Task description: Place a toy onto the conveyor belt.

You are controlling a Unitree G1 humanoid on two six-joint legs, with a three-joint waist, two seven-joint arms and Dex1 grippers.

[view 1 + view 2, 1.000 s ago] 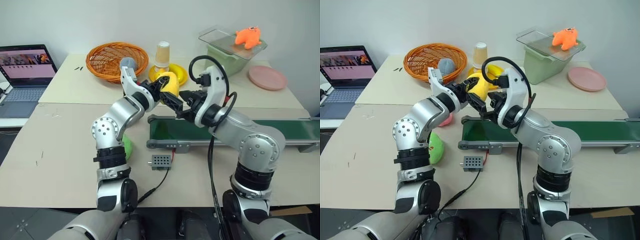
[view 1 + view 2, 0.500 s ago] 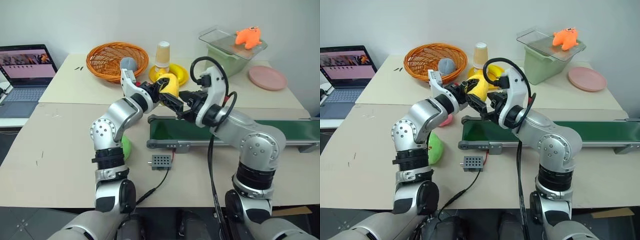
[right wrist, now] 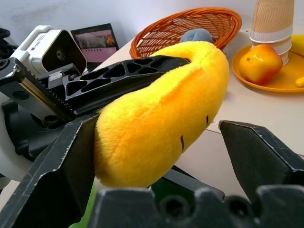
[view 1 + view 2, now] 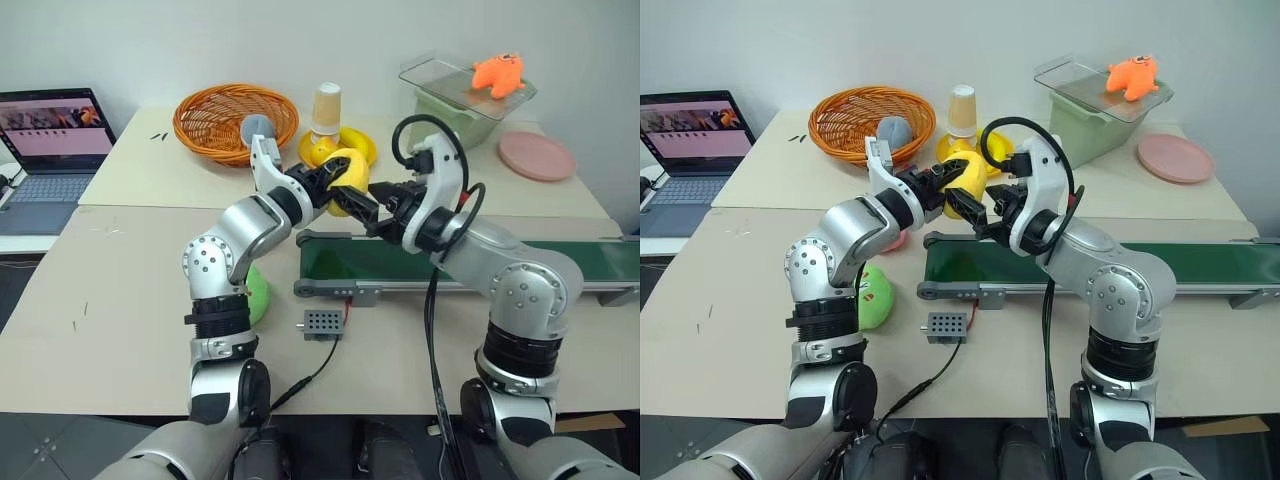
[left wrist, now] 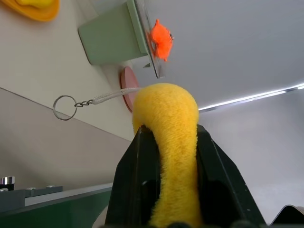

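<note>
A yellow plush toy, banana-shaped, hangs in the air over the left end of the conveyor belt, a long dark green belt between grey rails. My left gripper is shut on the toy, gripping its middle from the left. My right gripper comes in from the right. It is open, with its fingers on either side of the toy's free end. One finger is against the plush and the other stands a little apart. A keyring chain dangles from the toy.
At the back stand an orange wicker basket holding a grey toy, a yellow plate with fruit and a paper cup, a lidded green bin topped by an orange toy, and a pink plate. A laptop sits far left. A green toy and a small grey box lie near the belt.
Both hands have edged slightly to the right with the toy. The right gripper's fingers now straddle the toy's free end and stand as wide as before.
</note>
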